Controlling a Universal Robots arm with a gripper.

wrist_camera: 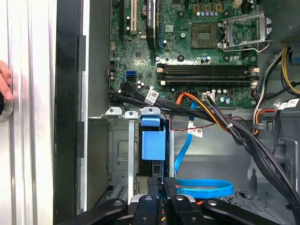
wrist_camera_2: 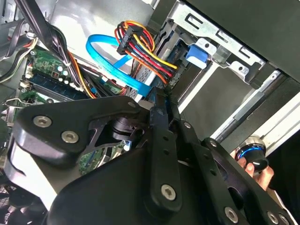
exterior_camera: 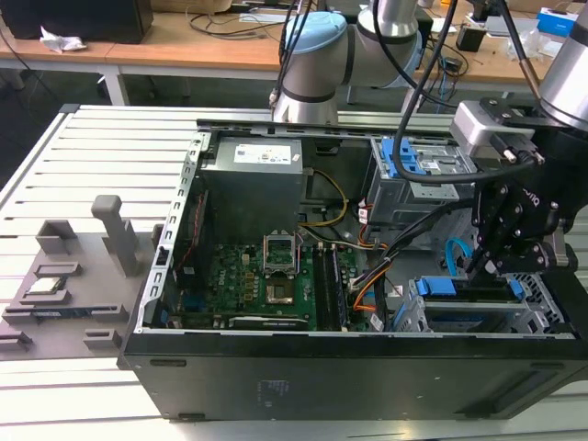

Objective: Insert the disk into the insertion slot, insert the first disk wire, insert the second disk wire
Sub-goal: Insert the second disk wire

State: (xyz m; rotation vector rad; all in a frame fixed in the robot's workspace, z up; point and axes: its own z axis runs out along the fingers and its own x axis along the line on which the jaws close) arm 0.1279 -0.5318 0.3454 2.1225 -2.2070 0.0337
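I had the open computer case (exterior_camera: 349,358) lying on its side on a slatted grey table (exterior_camera: 110,147), with wooden desks and loose cables in the room behind it and the arm's pale blue joint (exterior_camera: 312,55) rising just beyond the case's far wall. On the table towards the exterior view's left sat a grey fixture (exterior_camera: 64,285) holding small parts, well apart from the case. Inside, the green motherboard (exterior_camera: 266,276) took up the middle of the floor, the power supply (exterior_camera: 253,184) stood behind it, and a grey bay with a blue latch (exterior_camera: 413,170) sat at the far corner on the exterior view's right. The slot (exterior_camera: 478,317), a silver perforated cage, filled the near corner on that side, hard against the case's black rim, so the room to move there was narrow. The disk (exterior_camera: 464,289) lay in the cage, its blue carrier showing at both ends; in the first wrist view the blue frame (wrist_camera: 153,143) sat between the cage's rails. The pincer (exterior_camera: 501,266) hung right over the disk, and in the first wrist view (wrist_camera: 162,187) its fingers stood pressed close together at the disk's end; I could not tell if they pinched anything. A blue flat cable (wrist_camera_2: 117,68) and a bundle of coloured power wires (wrist_camera_2: 140,49) curled just beside the fingers. A hand (wrist_camera: 4,82) rested at the table's edge.
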